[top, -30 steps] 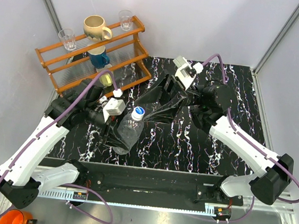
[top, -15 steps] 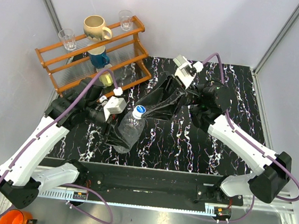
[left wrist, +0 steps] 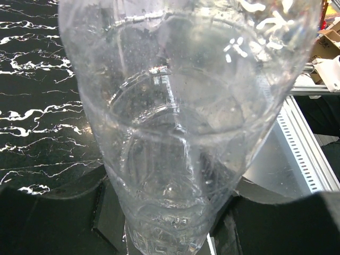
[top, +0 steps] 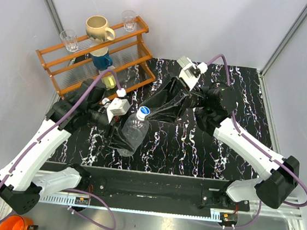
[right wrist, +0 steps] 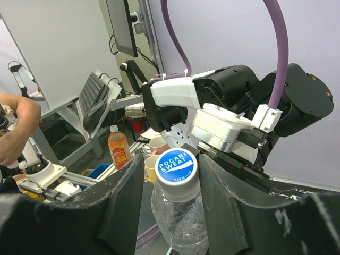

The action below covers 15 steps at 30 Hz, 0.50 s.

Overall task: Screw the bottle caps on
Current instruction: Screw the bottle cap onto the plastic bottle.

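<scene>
From above, the left pincer [top: 121, 138] is grasping the bottle [top: 133, 130] over the desk [top: 205, 148], its cap [top: 142, 113] pointing toward 1 o'clock. In the left wrist view, the bottle [left wrist: 180, 122] is sitting clamped at 6 o'clock. In the right wrist view, the right pincer [right wrist: 172, 171] is flanking the cap [right wrist: 177, 166] at 9 and 3 o'clock; I cannot tell if it is clenching.

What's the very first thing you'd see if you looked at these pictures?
A clear bottle held tilted over the black table, clamped in the left arm's fingers. Its cap, blue on top with white writing, sits on the neck between the right arm's fingers. At the far left, a cream mug stands on an orange rack.
</scene>
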Motion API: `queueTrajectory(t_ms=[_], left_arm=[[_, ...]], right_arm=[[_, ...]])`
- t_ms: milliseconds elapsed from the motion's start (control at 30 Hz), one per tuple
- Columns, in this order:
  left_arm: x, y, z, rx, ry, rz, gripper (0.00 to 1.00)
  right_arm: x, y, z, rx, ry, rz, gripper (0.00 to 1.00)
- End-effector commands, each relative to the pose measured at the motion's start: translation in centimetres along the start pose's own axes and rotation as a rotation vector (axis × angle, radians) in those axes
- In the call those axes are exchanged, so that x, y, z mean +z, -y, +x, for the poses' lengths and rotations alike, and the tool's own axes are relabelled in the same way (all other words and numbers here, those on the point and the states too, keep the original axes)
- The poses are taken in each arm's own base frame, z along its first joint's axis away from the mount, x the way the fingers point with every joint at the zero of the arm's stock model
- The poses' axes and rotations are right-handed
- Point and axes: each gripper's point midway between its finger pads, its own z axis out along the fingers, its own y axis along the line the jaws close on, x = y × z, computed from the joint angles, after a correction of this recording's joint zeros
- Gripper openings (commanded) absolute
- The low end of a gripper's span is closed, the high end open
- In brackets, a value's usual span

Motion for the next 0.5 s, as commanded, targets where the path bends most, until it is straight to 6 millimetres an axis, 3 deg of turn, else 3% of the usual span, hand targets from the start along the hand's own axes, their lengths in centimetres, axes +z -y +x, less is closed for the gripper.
queueTrajectory(t_ms=[0,200,333,467], left_arm=[[-0.38,-0.33,-2.18,0.089,0.032,-0.019,0.00],[-0.37,-0.51,-2.08,0.087,0.033,-0.024,0.00],[-0.36,-0.66,-2.15,0.084,0.033,-0.031,0.00],[-0.40,-1.04,-2.45,0.075,0.039,-0.048,0.00]], right_arm=[[-0.08,-0.48,0.23,-0.003,-0.014,-0.017,0.52],[-0.04,-0.82,-0.03,-0.012,-0.007,-0.022,0.46],[-0.03,-0.74,0.08,0.001,-0.011,-0.023,0.33],[-0.07,-0.26,0.66,0.021,-0.027,-0.009,0.31]])
